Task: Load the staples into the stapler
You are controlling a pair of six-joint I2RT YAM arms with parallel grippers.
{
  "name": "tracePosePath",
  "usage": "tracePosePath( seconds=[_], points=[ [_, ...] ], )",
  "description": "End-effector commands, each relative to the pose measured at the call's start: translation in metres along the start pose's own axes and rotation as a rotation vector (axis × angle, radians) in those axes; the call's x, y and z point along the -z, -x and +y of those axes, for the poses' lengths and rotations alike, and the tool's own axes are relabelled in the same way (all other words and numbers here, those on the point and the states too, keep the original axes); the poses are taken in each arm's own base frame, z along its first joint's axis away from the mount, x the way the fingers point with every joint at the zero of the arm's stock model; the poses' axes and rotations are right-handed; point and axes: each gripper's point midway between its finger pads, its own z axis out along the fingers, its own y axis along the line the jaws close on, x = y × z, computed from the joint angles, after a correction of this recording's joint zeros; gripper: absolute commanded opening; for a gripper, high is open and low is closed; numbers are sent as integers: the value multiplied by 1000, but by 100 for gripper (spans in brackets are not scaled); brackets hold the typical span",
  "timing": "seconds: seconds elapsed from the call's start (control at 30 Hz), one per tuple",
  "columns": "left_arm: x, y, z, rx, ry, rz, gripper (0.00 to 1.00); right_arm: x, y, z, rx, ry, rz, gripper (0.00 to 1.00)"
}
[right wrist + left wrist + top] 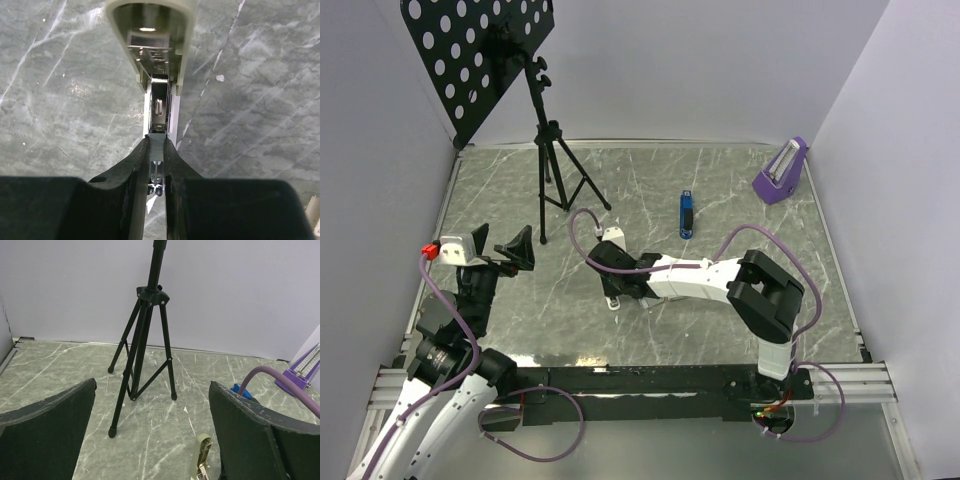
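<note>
The stapler (150, 35) lies on the table with its pale lid swung up and its metal channel (160, 110) exposed. My right gripper (157, 142) is shut on a thin grey strip of staples (157, 149), held right at the near end of that channel. From the top view, the right gripper (613, 268) hangs over the stapler (612, 237) in the middle of the table. My left gripper (152, 385) is open and holds nothing. It stands off to the left (505, 255), with the stapler's lid tip (201, 455) showing by its right finger (250, 430).
A black music-stand tripod (552, 170) stands at the back left, in front of the left gripper (142, 340). A blue object (687, 213) lies behind the right arm. A purple wedge-shaped object (782, 172) sits at the back right. Walls enclose the table.
</note>
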Motion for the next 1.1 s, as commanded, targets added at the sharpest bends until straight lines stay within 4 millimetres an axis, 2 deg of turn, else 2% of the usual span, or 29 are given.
tracePosePath(
  seconds=[0.0, 0.37, 0.6, 1.07],
  points=[
    [-2, 8, -5, 20, -17, -25, 99, -5, 2, -1, 28, -35, 4, 5],
    [-2, 9, -5, 20, -19, -26, 100, -8, -4, -9, 62, -85, 21, 6],
    [-2, 8, -5, 20, -20, -24, 99, -9, -5, -5, 86, -84, 25, 6],
    [-3, 7, -6, 18, -24, -18, 99, -9, -7, -4, 82, -70, 30, 16]
  ],
)
